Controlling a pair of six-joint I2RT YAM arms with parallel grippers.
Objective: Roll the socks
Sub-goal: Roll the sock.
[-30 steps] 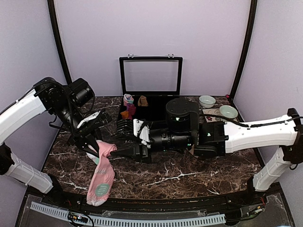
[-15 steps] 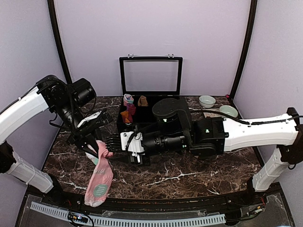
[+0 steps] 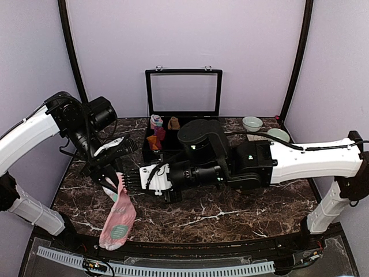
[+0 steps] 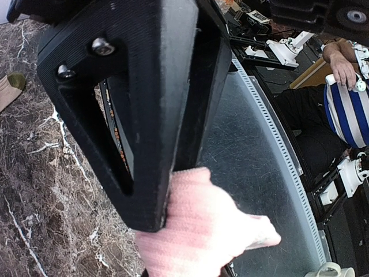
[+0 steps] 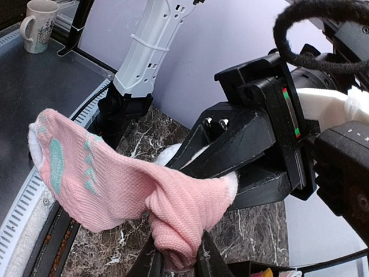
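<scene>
Pink sock (image 3: 119, 214) hangs down, left gripper (image 4: 168, 193) clamped tight on its upper end, right gripper (image 5: 180, 258) pinching a fold of it too.

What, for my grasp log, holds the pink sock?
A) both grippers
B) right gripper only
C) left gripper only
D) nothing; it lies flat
A: the left gripper clamps one end of the pink sock, and the right gripper pinches a bunched fold of it.

Pink, mint-marked sock (image 3: 118, 216); dark brown, white-veined marble table (image 3: 230, 213).
</scene>
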